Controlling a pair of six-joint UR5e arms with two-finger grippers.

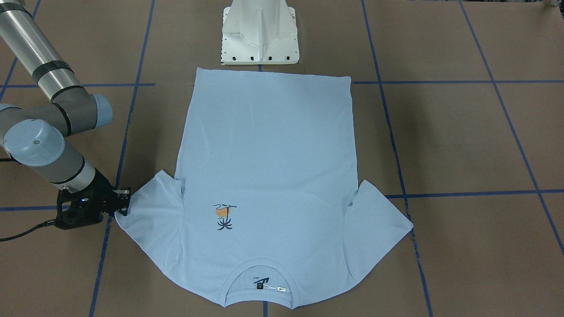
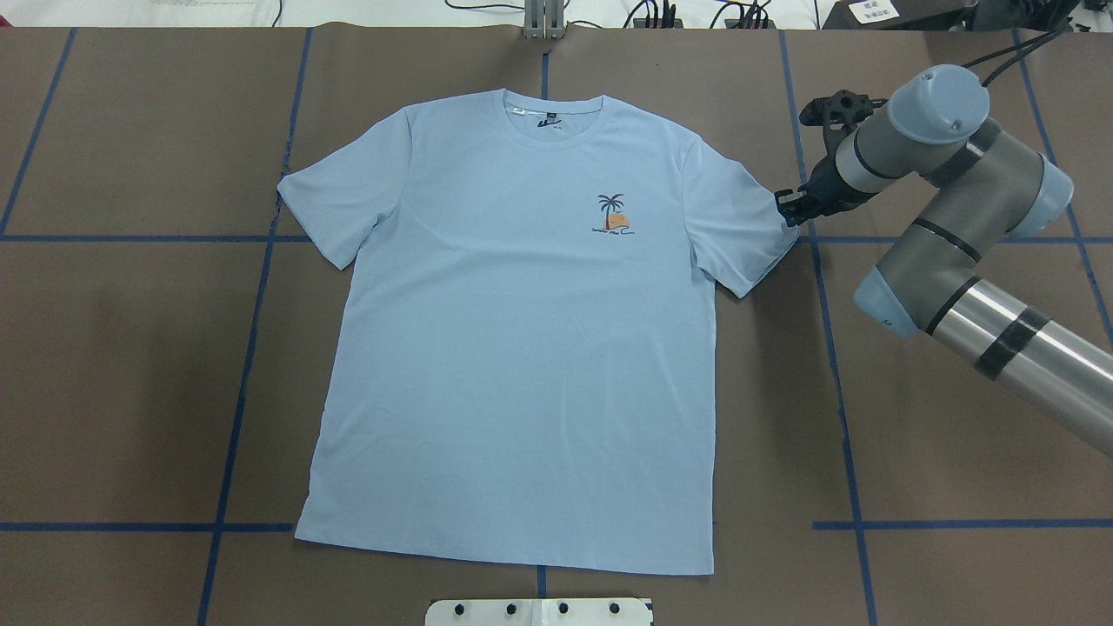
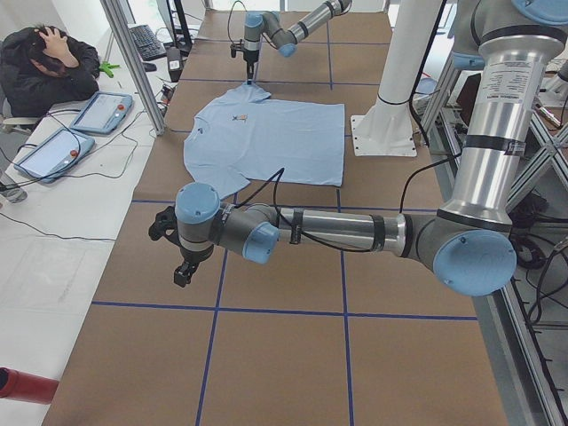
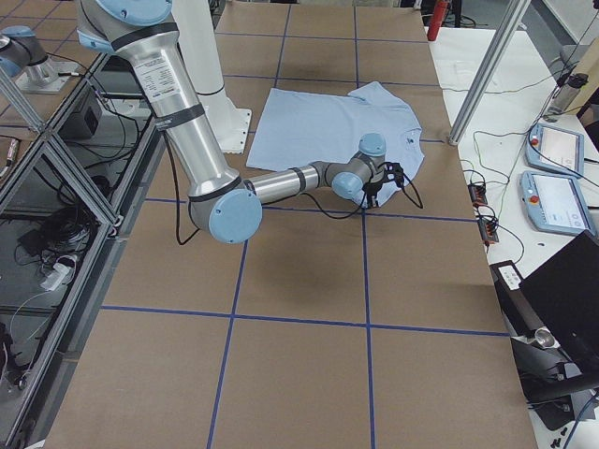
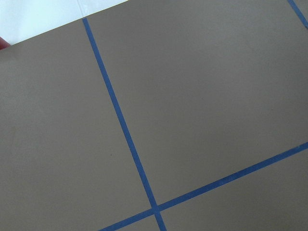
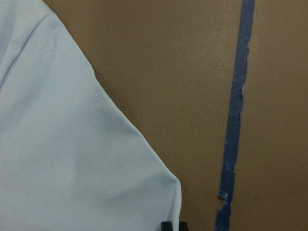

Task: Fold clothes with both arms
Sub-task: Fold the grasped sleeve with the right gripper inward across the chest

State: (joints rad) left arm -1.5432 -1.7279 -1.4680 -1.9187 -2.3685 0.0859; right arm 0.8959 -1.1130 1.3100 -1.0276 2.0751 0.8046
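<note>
The light blue T-shirt lies flat and face up on the brown table, collar away from the robot, and also shows in the overhead view. My right gripper is at the outer corner of the sleeve on my right, low at the table. In the right wrist view its fingertips sit close together on the sleeve's corner. My left gripper shows only in the exterior left view, above bare table well clear of the shirt; I cannot tell whether it is open or shut.
The white pedestal base stands just behind the shirt's hem. Blue tape lines cross the brown table. An operator sits beside the table's far side with tablets on a white bench.
</note>
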